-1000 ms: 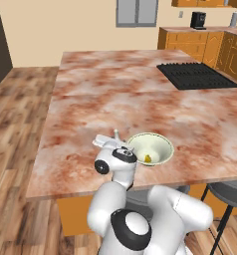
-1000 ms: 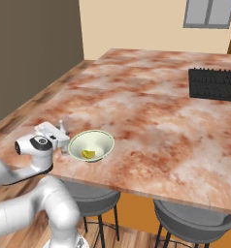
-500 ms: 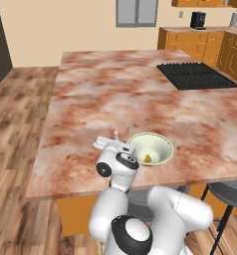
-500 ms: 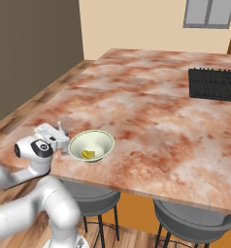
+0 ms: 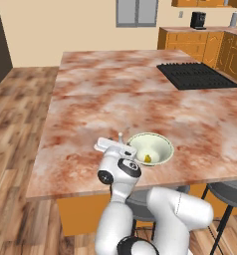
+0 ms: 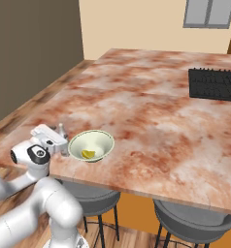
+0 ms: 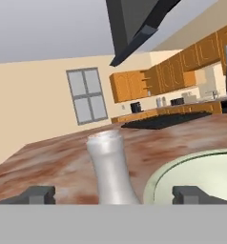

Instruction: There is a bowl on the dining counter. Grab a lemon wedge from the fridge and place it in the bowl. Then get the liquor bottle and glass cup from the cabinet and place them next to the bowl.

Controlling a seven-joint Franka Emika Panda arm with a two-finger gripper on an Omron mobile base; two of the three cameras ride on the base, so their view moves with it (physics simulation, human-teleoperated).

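Note:
The pale bowl (image 5: 151,147) (image 6: 93,142) (image 7: 196,176) stands near the front edge of the dining counter (image 5: 140,99) (image 6: 151,106), with the yellow lemon wedge (image 5: 147,158) (image 6: 88,154) inside it. Just left of the bowl the slim greyish liquor bottle (image 5: 120,137) (image 6: 61,130) (image 7: 110,167) stands upright on the stone top. My gripper (image 5: 115,145) (image 6: 52,138) (image 7: 114,194) is level with the bottle. Its fingers are spread wide on either side of the bottle, with gaps showing. The glass cup is out of view.
A black cooktop (image 5: 196,75) (image 6: 214,85) is set into the far right of the counter. Grey stools (image 5: 230,191) (image 6: 200,220) stand under the near edge. Orange wall cabinets (image 7: 134,86) and a window (image 7: 87,95) line the far wall.
The fingers have opened away from the liquor bottle, which now stands free beside the bowl. The hand has hardly moved.

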